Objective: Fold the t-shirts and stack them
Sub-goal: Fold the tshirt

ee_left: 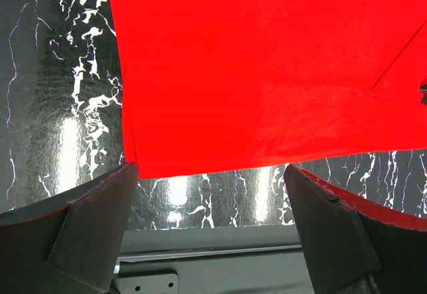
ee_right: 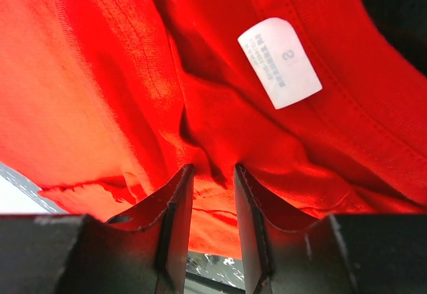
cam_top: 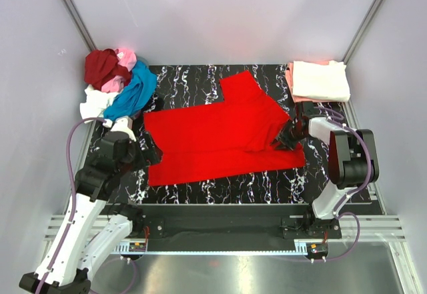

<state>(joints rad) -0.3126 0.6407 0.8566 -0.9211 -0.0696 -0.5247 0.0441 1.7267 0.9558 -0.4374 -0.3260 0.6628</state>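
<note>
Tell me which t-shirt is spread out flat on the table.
The bright red t-shirt in the middle. The others are either bunched in a heap at the back left corner or folded in a stack at the back right.

The spread t-shirt [cam_top: 220, 141] lies on the bench [cam_top: 200, 189], the left tool [cam_top: 148, 154] just beside its left edge and the right tool [cam_top: 281, 141] on its right end. A heap of t-shirts [cam_top: 117, 84] lies behind the left tool, and a folded stack [cam_top: 319, 81] behind the right one.

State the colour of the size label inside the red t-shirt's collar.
The size label is white with grey print, clearest in the right wrist view.
</note>
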